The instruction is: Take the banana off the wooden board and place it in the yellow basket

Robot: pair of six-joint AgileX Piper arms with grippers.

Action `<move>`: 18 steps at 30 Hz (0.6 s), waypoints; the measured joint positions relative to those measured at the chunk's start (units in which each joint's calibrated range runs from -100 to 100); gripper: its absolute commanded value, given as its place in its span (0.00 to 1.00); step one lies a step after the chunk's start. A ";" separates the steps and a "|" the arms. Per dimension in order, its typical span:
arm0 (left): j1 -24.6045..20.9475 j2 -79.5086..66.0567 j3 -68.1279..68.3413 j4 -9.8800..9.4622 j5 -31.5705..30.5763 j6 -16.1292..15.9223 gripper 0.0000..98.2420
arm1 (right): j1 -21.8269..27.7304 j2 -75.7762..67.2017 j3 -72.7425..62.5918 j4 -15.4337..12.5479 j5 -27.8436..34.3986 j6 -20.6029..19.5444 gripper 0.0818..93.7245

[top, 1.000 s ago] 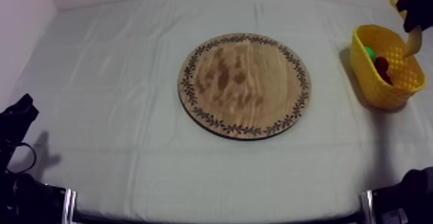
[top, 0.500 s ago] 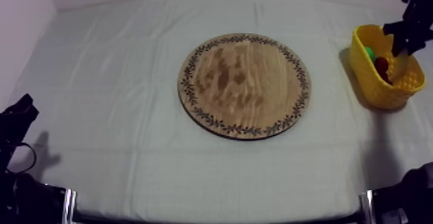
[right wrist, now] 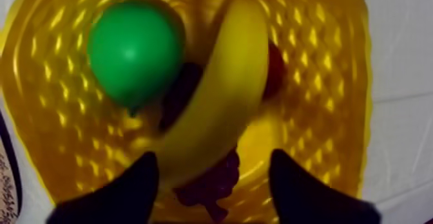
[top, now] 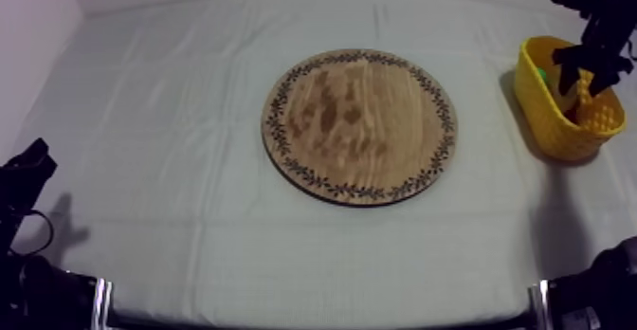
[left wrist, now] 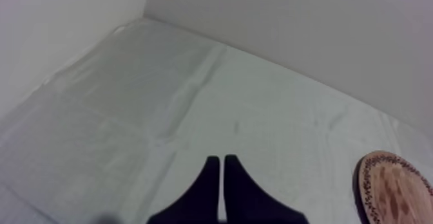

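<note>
Over yellow basket [right wrist: 322, 78], R gripper [right wrist: 214, 154] spread wide, holds nothing; banana [right wrist: 225, 91] lies inside. L gripper [left wrist: 221, 159] pinched together, empty. You'd find banana light, smooth: grab mid.

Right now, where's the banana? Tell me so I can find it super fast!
Find the yellow basket on the right side of the table, past the round wooden board. Inside it, the banana lies across the middle, beside a round green pear and over dark grapes. It is the only long, curved, yellow fruit.
</note>
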 measured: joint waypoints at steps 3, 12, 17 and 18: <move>0.00 0.00 0.00 0.00 0.00 0.00 0.00 | -0.17 -0.35 0.08 -0.30 -0.07 -0.37 0.82; 0.00 0.00 0.00 0.00 0.00 0.00 0.00 | -0.40 -3.92 0.35 -1.13 0.05 -0.11 0.87; 0.00 0.00 0.00 0.00 0.00 0.00 0.00 | 0.23 -7.68 1.61 -2.05 -0.33 0.40 0.70; 0.00 0.00 0.00 0.00 0.00 0.00 0.00 | 0.50 -8.68 2.02 -2.26 -0.50 0.42 0.67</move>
